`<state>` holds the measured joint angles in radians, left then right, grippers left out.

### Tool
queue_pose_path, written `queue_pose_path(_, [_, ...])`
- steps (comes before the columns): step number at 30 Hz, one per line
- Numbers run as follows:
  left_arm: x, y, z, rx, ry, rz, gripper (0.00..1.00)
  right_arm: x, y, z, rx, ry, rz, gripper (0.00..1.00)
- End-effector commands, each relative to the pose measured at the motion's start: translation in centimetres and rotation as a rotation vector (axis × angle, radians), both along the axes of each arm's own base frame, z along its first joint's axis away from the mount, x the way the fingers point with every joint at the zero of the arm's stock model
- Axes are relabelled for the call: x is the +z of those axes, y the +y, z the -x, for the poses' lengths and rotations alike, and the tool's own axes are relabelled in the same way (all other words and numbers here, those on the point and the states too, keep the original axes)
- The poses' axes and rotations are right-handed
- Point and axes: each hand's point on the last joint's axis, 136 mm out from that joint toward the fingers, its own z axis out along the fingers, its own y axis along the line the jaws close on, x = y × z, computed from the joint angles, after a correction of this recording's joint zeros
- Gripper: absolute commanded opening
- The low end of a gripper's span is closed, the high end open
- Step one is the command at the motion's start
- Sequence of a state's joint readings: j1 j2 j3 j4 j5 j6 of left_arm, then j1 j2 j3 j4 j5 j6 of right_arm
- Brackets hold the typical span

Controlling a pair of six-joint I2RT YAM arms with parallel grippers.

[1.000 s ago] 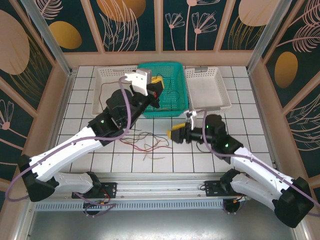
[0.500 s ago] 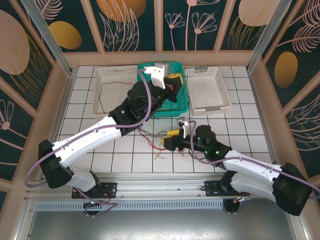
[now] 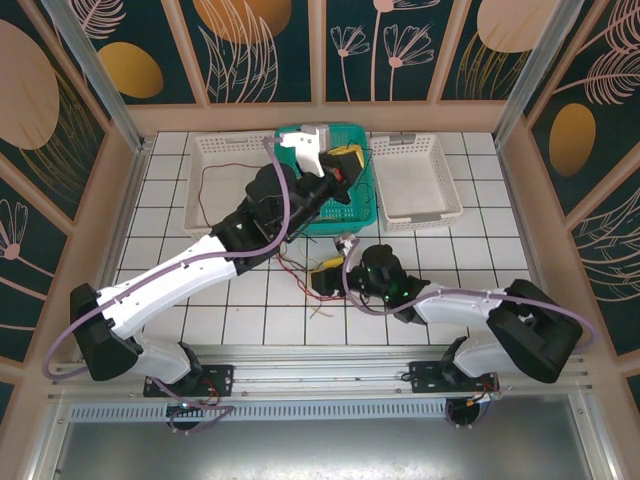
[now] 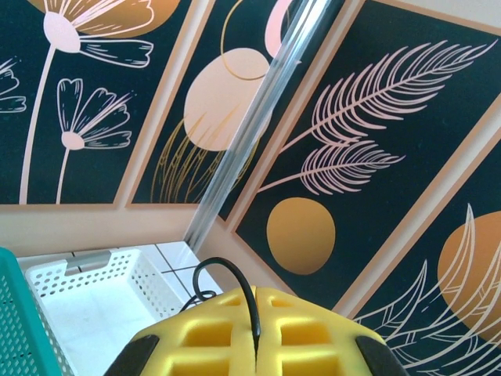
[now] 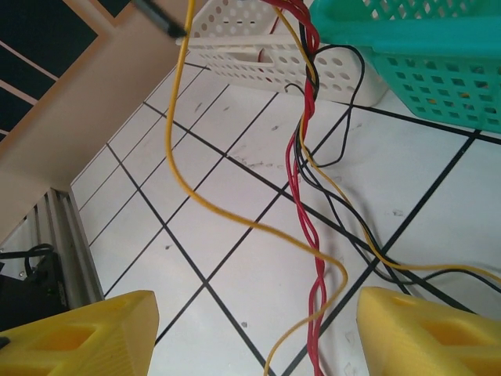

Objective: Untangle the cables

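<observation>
Top external view shows three baskets along the far side: two white baskets [image 3: 215, 150] flank one teal basket [image 3: 368, 200]. Of the two grippers, the left gripper [image 3: 345, 158] hangs over the teal basket, its fingers pressed together and pinching a black cable [image 4: 239, 270]. The right gripper [image 3: 325, 278] is spread over the tangled cables [image 3: 300, 268], red, yellow and black, on the white tiled table [image 3: 200, 300]. Leaf-painted wall panels [image 3: 90, 60] surround it.

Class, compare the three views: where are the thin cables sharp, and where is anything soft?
Right wrist view: cables crisp on evenly lit tiles, its own yellow fingertips soft. Left wrist view: black cable and wall panels sharp. Top external view: cables hair-thin, barely resolved.
</observation>
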<state>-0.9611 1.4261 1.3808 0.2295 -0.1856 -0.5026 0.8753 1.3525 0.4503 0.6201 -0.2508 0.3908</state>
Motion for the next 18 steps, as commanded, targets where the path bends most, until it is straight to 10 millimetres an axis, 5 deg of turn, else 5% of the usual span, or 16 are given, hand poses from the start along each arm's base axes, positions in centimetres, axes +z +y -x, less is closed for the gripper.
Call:
queue_pose_path(1, [1.5,0.7,0.9,-0.021,-0.021,0.053,0.00,3.5,1.8,-1.1,0.005,-0.123,-0.078,0.67])
queue_pose_path(7, [1.3,0.8,1.2,-0.030,-0.015,0.067,0.00,3.0,3.2,-2.4,-0.013,-0.148,-0.048,0.59])
queue_pose_path(14, [2.1,1.8,1.8,-0.030,-0.023,0.088,0.00,1.4,3.1,-2.7,-0.025,-0.129,0.001,0.12])
queue_pose_path(18, [2.7,3.3,2.2,0.004,-0.040,0.080,0.00,0.3,1.6,-2.4,-0.060,-0.111,0.037,0.00])
